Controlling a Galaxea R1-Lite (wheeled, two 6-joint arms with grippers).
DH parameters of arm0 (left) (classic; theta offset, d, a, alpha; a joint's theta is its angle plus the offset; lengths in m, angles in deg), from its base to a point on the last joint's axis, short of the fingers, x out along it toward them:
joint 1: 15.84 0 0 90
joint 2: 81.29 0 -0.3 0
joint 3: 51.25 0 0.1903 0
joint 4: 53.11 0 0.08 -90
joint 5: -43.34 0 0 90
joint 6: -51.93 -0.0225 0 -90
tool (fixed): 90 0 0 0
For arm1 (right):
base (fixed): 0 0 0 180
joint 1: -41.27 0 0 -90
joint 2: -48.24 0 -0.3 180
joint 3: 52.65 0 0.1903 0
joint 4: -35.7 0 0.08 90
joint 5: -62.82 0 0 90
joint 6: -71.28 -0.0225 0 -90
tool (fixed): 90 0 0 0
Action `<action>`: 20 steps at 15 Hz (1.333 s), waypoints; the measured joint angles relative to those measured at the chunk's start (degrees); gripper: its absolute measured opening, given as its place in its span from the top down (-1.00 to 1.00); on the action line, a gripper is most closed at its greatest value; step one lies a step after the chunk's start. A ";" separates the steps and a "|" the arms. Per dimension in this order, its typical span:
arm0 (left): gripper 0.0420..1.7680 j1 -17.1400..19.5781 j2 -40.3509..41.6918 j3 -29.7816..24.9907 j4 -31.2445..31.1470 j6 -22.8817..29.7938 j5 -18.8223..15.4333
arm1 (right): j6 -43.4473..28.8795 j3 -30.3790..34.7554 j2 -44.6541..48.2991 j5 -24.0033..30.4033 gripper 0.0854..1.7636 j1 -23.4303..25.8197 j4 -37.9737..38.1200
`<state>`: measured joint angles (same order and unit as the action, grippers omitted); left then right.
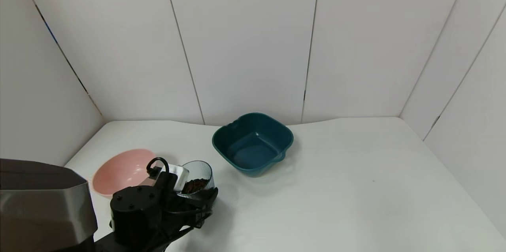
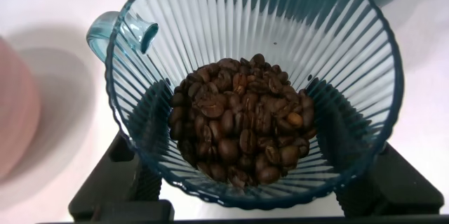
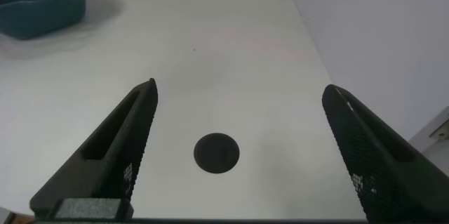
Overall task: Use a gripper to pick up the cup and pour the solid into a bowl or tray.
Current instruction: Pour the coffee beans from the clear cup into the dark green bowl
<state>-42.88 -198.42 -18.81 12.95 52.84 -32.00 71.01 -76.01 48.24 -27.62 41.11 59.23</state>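
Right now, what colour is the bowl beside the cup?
Pale pink bowl, clearest in the head view.

Bright, even light from overhead across the white table, soft shadows only. A faint shadow pools under the teal bowl. Wall panels bow slightly toward the head view's edges. Coffee beans sharp in the left wrist view; the pink bowl blurs at the edge.

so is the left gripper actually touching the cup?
Touching. In the left wrist view the left gripper has its black jaws pressed against both sides of the ribbed cup, no gap showing.
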 joint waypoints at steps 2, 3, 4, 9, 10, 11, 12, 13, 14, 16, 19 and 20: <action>-0.46 0.50 1.49 0.11 0.00 -2.35 0.52 | 0.00 0.00 0.00 -0.02 -0.94 0.00 0.00; -0.46 0.89 2.15 0.33 0.00 -3.74 1.07 | 0.00 0.00 0.00 0.00 -0.94 0.00 0.02; -0.46 1.30 2.86 0.60 0.02 -4.91 1.43 | 0.02 0.00 0.00 0.00 -0.94 0.00 0.02; -0.46 3.93 7.05 4.73 -8.30 -6.30 1.29 | 0.00 0.00 0.00 0.00 -0.94 0.00 0.00; -0.46 4.41 8.81 6.72 -12.85 -6.35 1.07 | 0.00 0.00 0.00 0.00 -0.94 0.00 0.00; -0.46 4.78 10.63 9.18 -18.25 -6.33 0.95 | 0.02 0.00 0.00 0.02 -0.94 0.00 0.02; -0.46 5.24 12.46 12.20 -23.93 -6.35 0.88 | 0.02 0.00 0.00 -0.02 -0.94 0.00 0.00; -0.46 5.79 14.32 15.84 -29.68 -6.41 0.79 | 0.02 0.00 0.00 0.02 -0.94 0.00 0.02; -0.46 6.35 15.82 19.54 -34.44 -6.49 0.77 | 0.02 0.00 0.00 0.00 -0.94 0.00 0.02; -0.46 7.17 18.21 27.72 -44.00 -7.24 0.71 | 0.00 0.00 0.00 0.00 -0.94 0.00 0.02; -0.46 7.61 19.70 40.05 -56.13 -8.97 0.66 | 0.00 0.00 0.00 0.00 -0.94 0.00 0.00; -0.46 7.64 19.63 44.15 -60.28 -9.56 0.63 | 0.00 0.00 0.00 0.00 -0.94 0.00 0.00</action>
<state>-35.24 -178.80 25.34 -47.34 43.28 -31.36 71.01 -76.01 48.24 -27.62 41.11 59.23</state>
